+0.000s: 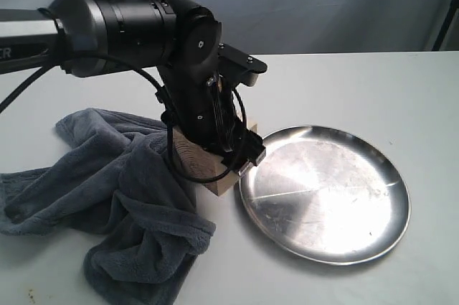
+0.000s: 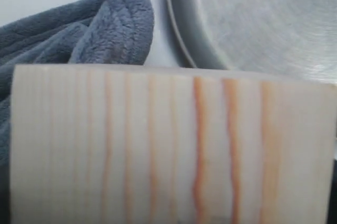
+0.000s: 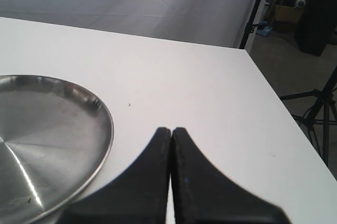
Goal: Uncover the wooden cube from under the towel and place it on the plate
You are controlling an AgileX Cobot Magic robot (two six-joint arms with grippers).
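The wooden cube (image 1: 195, 161) is held uncovered above the table between the towel (image 1: 107, 190) and the plate (image 1: 330, 197), just left of the plate's rim. My left gripper (image 1: 216, 151) holds it from above. One dark finger (image 1: 248, 156) lies against the cube's plate-side face and the other is hidden. Grained wood of the cube (image 2: 168, 150) fills the left wrist view, with the towel (image 2: 105, 29) and plate (image 2: 263, 18) beyond; no fingers show there. My right gripper (image 3: 171, 130) is shut and empty above bare table beside the plate (image 3: 47, 129).
The towel lies crumpled over the front left of the white table (image 1: 373, 90). The table's right edge (image 3: 279, 108) drops off to a floor with dark stands (image 3: 321, 113). A grey backdrop hangs behind.
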